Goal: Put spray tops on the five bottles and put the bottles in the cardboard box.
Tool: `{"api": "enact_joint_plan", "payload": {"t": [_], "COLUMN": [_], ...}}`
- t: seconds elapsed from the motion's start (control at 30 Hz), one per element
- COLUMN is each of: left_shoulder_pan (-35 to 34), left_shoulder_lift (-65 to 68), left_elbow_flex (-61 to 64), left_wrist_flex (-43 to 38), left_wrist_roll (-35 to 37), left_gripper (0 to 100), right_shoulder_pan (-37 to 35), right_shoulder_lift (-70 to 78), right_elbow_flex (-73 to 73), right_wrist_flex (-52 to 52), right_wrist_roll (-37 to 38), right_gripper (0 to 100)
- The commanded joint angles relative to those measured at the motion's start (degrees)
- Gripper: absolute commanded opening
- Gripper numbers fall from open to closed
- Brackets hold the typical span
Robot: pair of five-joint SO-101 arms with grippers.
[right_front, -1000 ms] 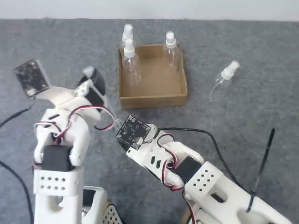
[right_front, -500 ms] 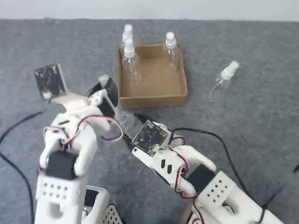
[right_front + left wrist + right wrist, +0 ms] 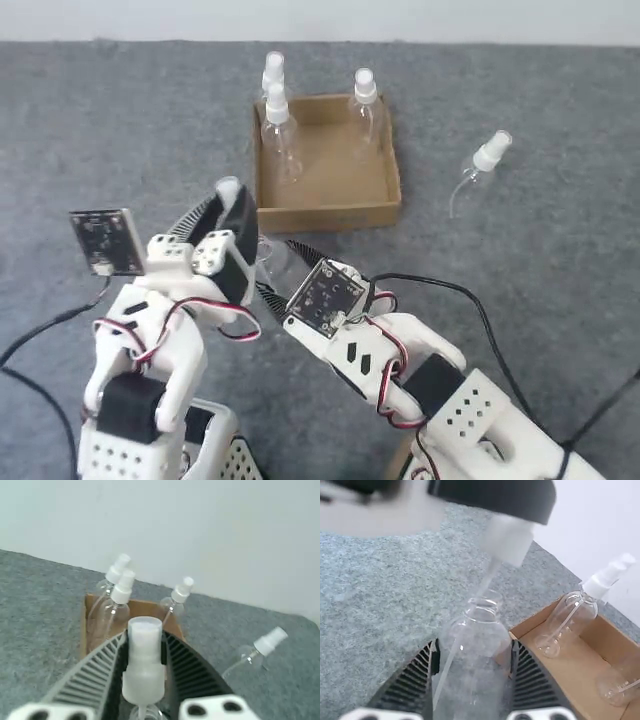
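Holding, left gripper point(image 3: 144, 638): ribbed black fingers are clamped on the white spray top point(image 3: 144, 662) at its collar, nozzle up.
Holding, right gripper point(image 3: 474, 652): fingers are closed on the body of the open bottle point(image 3: 472, 637), below its shoulder, just in front of the box.
Spray top: hard moulded plastic that looks light. The collar seems the firm place to hold it.
Dip tube point(image 3: 488, 576): thin, clear and probably bendy. It already runs down through the bottle's neck.
Open bottle: clear, round, smooth and seemingly empty. It is judged light, slippery and easy to dent, so a mid-body grip suits it.
Cardboard box point(image 3: 325, 215): a shallow brown tray with stiff walls.
Capped bottles point(image 3: 280, 135): three stand at the box's far side.
Loose bottle point(image 3: 478, 170): capped, standing on the grey felt point(image 3: 540, 270), well apart from the box.
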Motion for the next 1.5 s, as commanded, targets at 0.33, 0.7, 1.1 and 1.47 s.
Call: {"api": "enact_joint_plan", "payload": {"t": [0.33, 0.7, 1.1, 1.47], "left_shoulder_pan": [4.0, 2.1, -6.6, -14.4], "left_shoulder_lift": [-1.0, -1.4, -1.4, -1.3], "left_elbow_flex": [3.1, 0.9, -5.0, -1.5], "left_wrist_flex": [-1.1, -0.7, -0.7, -1.1], "left_wrist_roll": [-3.0, 0.1, 0.3, 2.6], "left_gripper": [12, 20, 20, 10], "right_shoulder_pan": [3.4, 3.4, 3.5, 3.5], "right_shoulder_lift": [-2.4, -2.4, -2.4, -2.4], "right_elbow_flex": [-1.1, -0.9, -0.8, -1.1], "right_wrist_flex": [-1.6, -1.6, -1.6, -1.5], "right_wrist_roll": [0.3, 0.3, 0.3, 0.6], "right_gripper": [0.6, 0.6, 0.6, 0.6]}}
